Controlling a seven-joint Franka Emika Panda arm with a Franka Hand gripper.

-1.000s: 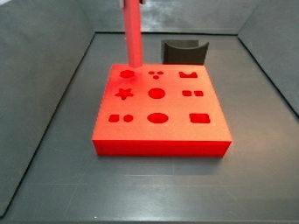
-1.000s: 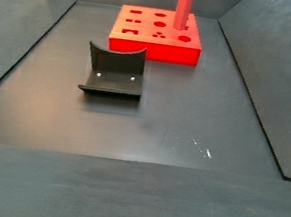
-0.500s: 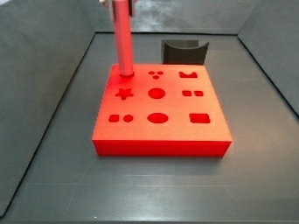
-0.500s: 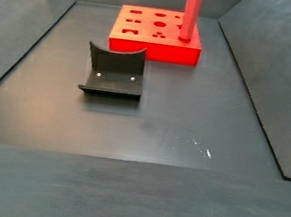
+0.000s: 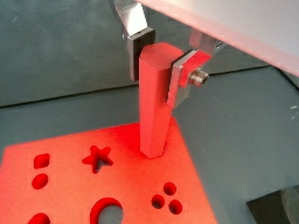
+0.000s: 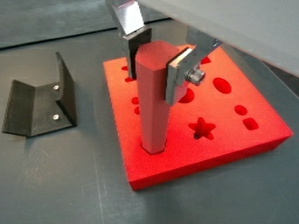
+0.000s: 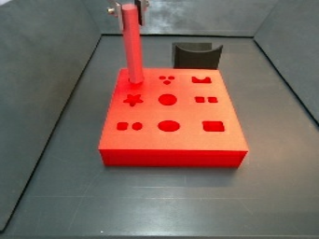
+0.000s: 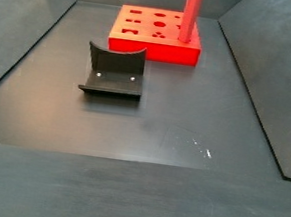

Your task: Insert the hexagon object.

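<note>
hexagon peg (image 5: pixel 156 105) upright over the red block (image 6: pixel 233 118).
my gripper (image 5: pixel 162 61) is clamped on its top; the long axis runs vertical, lower tip at a hole near the star.

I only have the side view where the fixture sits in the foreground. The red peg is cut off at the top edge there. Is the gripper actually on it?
Observer: Yes. In both wrist views the gripper is clamped on the hexagon object near its top.
Operator: Is the peg's foot on the block?
Observer: Its lower end meets the red block at a corner, beside the star hole.
Operator: Upright?
Observer: It looks upright in a side view.
</note>
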